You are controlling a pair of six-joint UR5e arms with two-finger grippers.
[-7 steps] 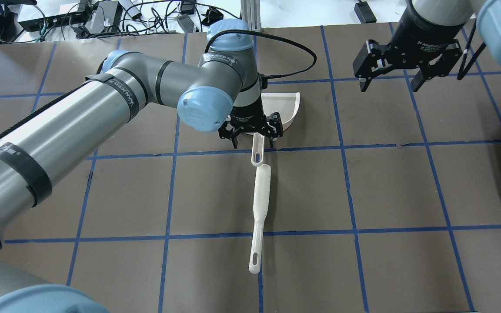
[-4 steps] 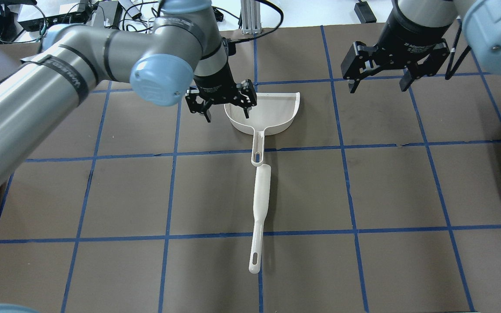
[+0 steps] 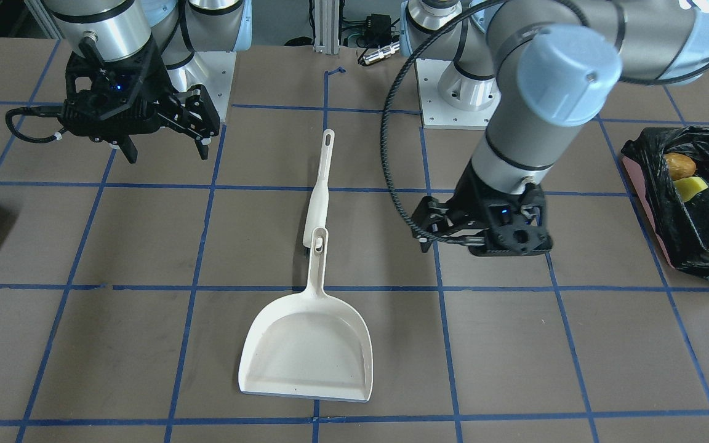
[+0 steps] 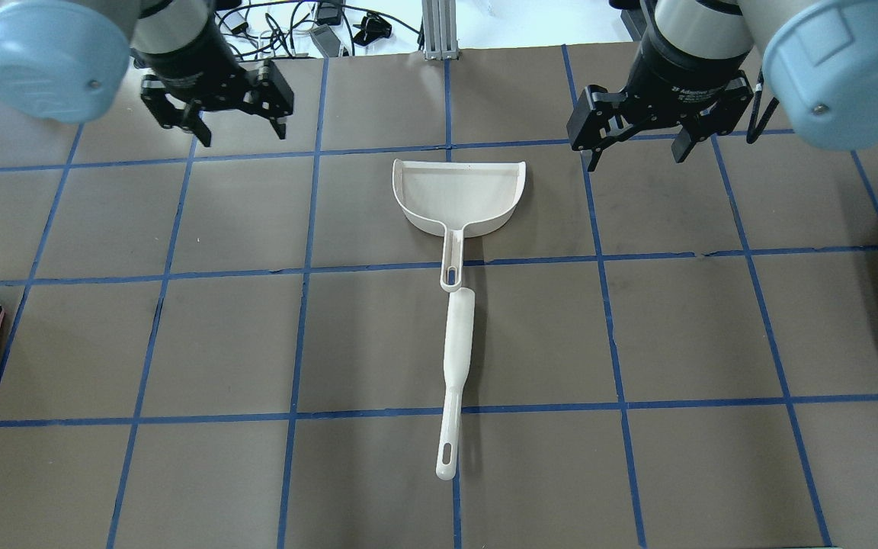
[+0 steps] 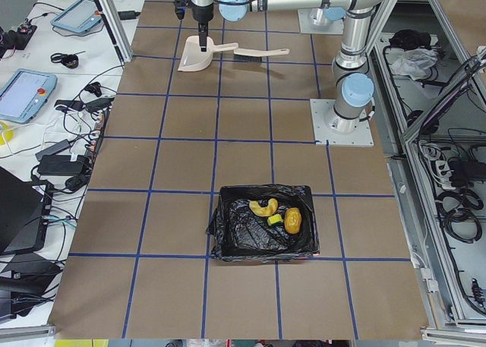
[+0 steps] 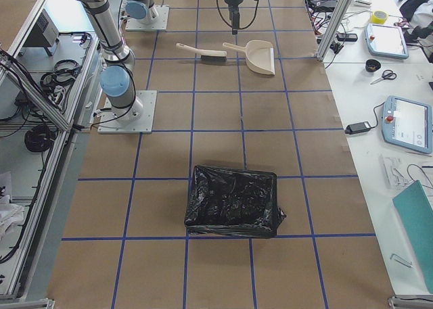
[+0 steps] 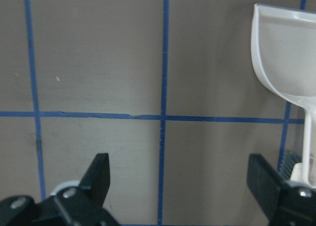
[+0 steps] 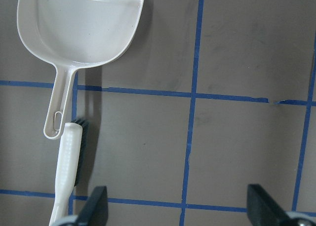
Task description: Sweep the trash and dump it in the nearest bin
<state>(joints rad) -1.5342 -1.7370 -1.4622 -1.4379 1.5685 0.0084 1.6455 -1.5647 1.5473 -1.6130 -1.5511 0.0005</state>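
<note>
Pink bin (image 3: 693,240), glossy black liner; inside: brown-orange lump (image 3: 679,165), yellow-green sponge block (image 3: 690,187), pale crescent (image 5: 263,206). Left gripper (image 4: 241,131), right gripper (image 4: 637,157): wide, empty.

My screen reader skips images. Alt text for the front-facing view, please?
An empty white dustpan lies mid-table, handle tip by a white brush. The left gripper and right gripper hover open, holding nothing. The bin at the view's right edge holds trash.

Glossy plastic-lined bin (image 3: 696,241); smooth plastic dustpan (image 4: 458,194)
</note>
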